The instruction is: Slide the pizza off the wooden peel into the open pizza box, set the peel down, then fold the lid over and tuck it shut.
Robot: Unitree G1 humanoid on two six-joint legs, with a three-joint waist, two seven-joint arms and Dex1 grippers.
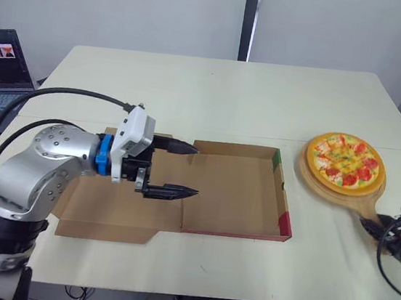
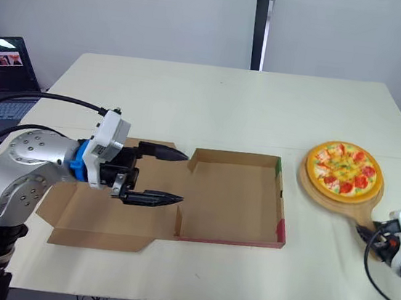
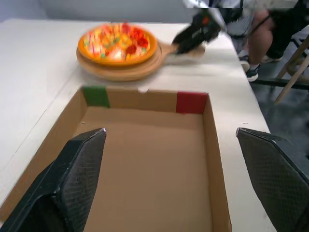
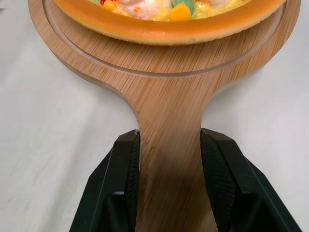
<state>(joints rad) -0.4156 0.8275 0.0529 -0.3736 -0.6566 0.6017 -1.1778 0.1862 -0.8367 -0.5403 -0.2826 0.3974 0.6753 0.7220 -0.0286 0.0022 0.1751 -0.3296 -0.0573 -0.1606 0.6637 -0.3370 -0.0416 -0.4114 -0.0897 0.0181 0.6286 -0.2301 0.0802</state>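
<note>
Right jaws are clamped on the handle (image 4: pixel 169 145) of the wooden peel (image 1: pixel 327 189), one black finger (image 4: pixel 123 179) pressed against each side of the narrow neck, just below where it widens into the round board. The pizza (image 1: pixel 345 160) sits centred on that board: a round pie with a raised orange-yellow crust and a top dotted with red, yellow and green pieces. The peel is held slightly above the pale bench (image 1: pixel 222 94), just beside the right wall of the pizza box (image 1: pixel 236 191), apart from it.

That box is brown cardboard, open, with a bare floor and a green and a red patch on the wall nearest the pizza. Its lid (image 1: pixel 116 209) lies flat on the bench on the robot's left.

Left jaws are spread wide and hold nothing; their two fingers (image 1: pixel 170 190) hover over the fold between lid and tray, pointing towards the pizza.

A laptop (image 1: pixel 1 71) stands open on a separate surface at the far left.
</note>
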